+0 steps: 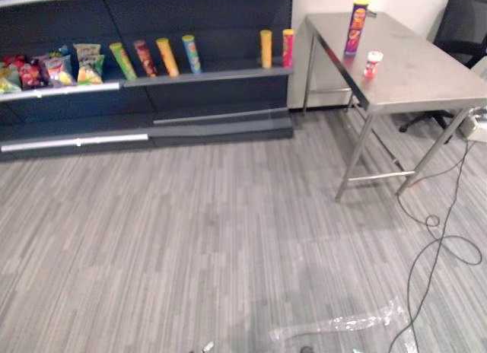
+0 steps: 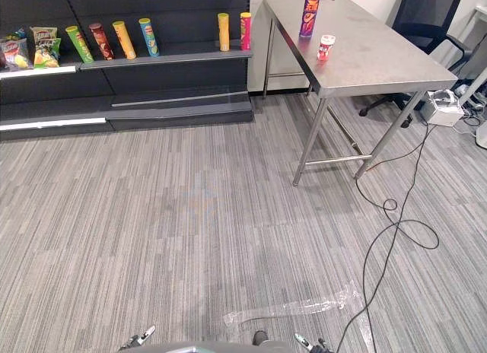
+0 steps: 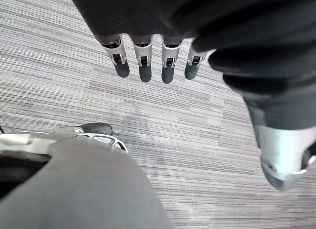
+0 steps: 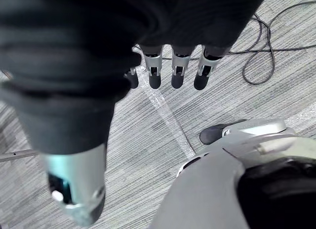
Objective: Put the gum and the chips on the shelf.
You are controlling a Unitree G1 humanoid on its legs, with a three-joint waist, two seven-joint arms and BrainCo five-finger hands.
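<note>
A tall purple chips can (image 1: 357, 27) stands upright at the far end of the steel table (image 1: 426, 83). A small red-and-white gum tub (image 1: 373, 65) sits a little nearer on the same table top. The dark shelf (image 1: 205, 75) at the back left carries several chip cans and snack bags. My left hand (image 3: 143, 56) hangs over the carpet with straight fingers and holds nothing. My right hand (image 4: 173, 66) also hangs over the carpet, fingers straight and empty.
A black office chair (image 1: 464, 30) stands behind the table. A strip of clear tape (image 1: 342, 322) lies on the grey carpet. A small white box (image 2: 443, 109) sits on the floor right of the table.
</note>
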